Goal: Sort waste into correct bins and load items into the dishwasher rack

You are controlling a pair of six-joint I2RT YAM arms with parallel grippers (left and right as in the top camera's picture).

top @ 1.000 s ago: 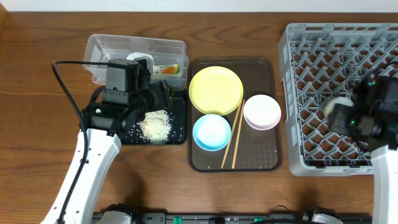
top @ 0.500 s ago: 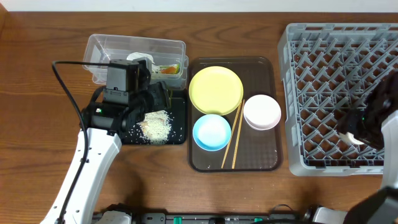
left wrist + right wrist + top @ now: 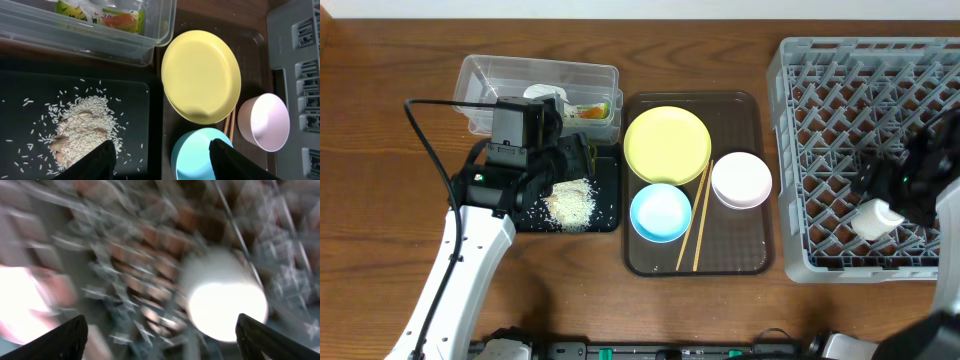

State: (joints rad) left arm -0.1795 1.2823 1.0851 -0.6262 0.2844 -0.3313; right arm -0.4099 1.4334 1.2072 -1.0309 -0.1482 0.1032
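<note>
- Overhead: the dishwasher rack (image 3: 840, 48) stands at the right end of the table (image 3: 380, 150). The white cup (image 3: 876, 218) lies in it among the pegs near the front edge, and it looks tipped over rather than upright.
- The right gripper (image 3: 895, 190) hangs over the rack just beside the cup. From above I cannot tell whether it touches the cup.
- The brown serving tray (image 3: 740, 260) sits mid-table. On it are the yellow plate (image 3: 667, 143) at the back, the light blue bowl (image 3: 661, 213) in front of it, the pinkish-white bowl (image 3: 741, 180) to the right, and the two chopsticks (image 3: 695, 225) lying between the bowls.
- The clear tub (image 3: 480, 70) holds the wrapper (image 3: 592, 112) and the white scrap (image 3: 545, 95). Just in front of it, the black tray (image 3: 610, 215) carries the rice grains (image 3: 570, 205).
- The left gripper (image 3: 570, 165) hovers over the black tray.
- Left wrist: the left gripper (image 3: 161, 150) has its fingers spread wide with nothing between them. One finger is above the rice grains (image 3: 80, 130) and the other above the light blue bowl (image 3: 200, 155).
- The wrapper (image 3: 115, 17) shows through the wall of the clear tub (image 3: 100, 42). The yellow plate (image 3: 200, 75) and the pinkish-white bowl (image 3: 265, 122) lie beyond.
- Right wrist: the picture is heavily blurred. The fingers of the right gripper (image 3: 161, 320) stand far apart at the lower corners and grip nothing.
- The white cup (image 3: 222, 300) rests on the lattice of the dishwasher rack (image 3: 125, 255), ahead of the fingers and partly hidden by the right one.
</note>
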